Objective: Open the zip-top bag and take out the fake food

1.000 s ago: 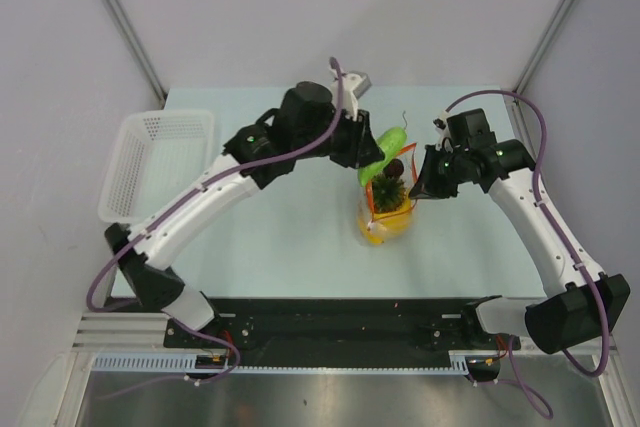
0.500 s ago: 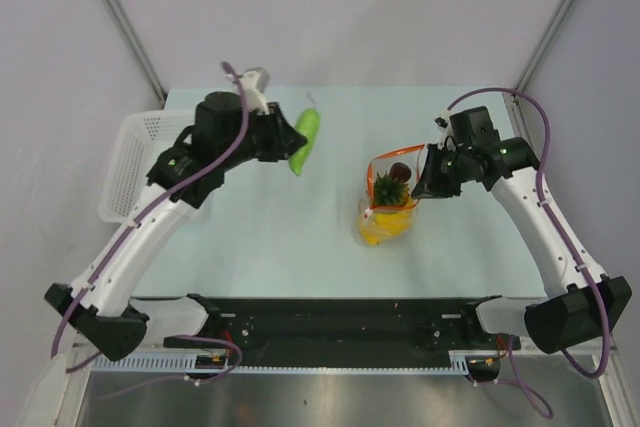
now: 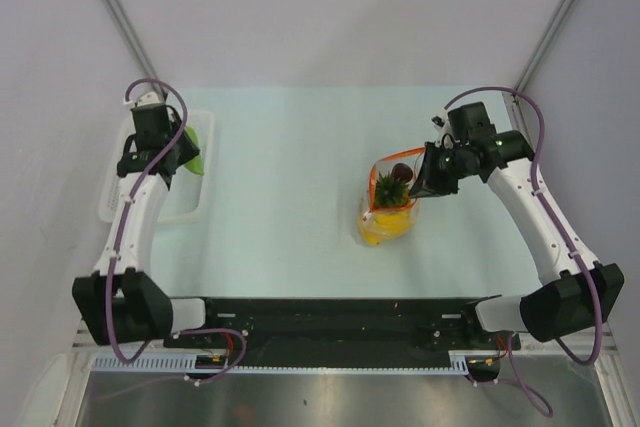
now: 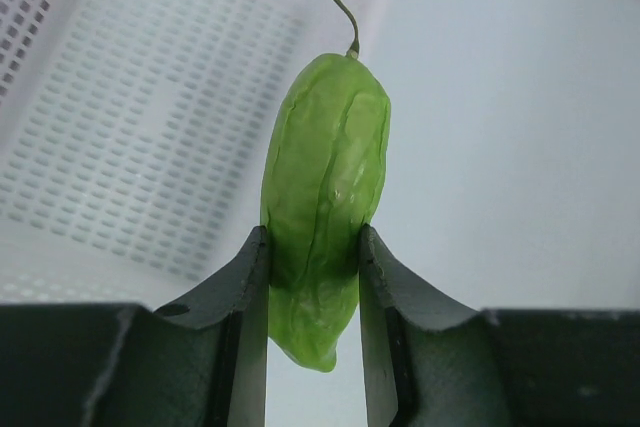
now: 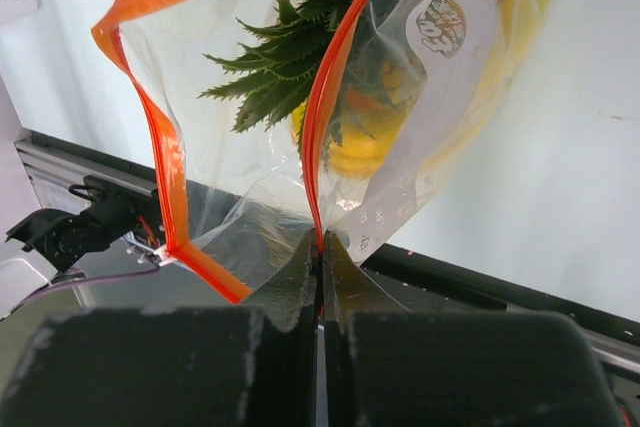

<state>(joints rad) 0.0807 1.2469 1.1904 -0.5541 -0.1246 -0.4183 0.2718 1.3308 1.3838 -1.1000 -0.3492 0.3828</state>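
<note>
The clear zip-top bag (image 3: 388, 205) stands open at centre right, its orange-red zip strip (image 5: 318, 137) spread wide. My right gripper (image 3: 418, 187) is shut on one side of that strip (image 5: 320, 237) and holds the bag up. Inside the bag lies fake food: a pineapple with a green crown (image 5: 290, 57), yellow bananas (image 3: 385, 227) and a small dark red fruit (image 3: 400, 169). My left gripper (image 4: 313, 247) is shut on a green pepper-like piece with a thin stalk (image 4: 325, 187). It hangs over the right rim of the white basket (image 3: 190, 152) at the far left.
The white perforated basket (image 4: 130, 117) sits at the table's left edge, with no food showing in it. A black rail (image 3: 330, 322) runs along the near edge between the arm bases.
My left arm has swung from beside the bag across the table to the basket, carrying the green piece. The right gripper and bag have stayed almost still.
</note>
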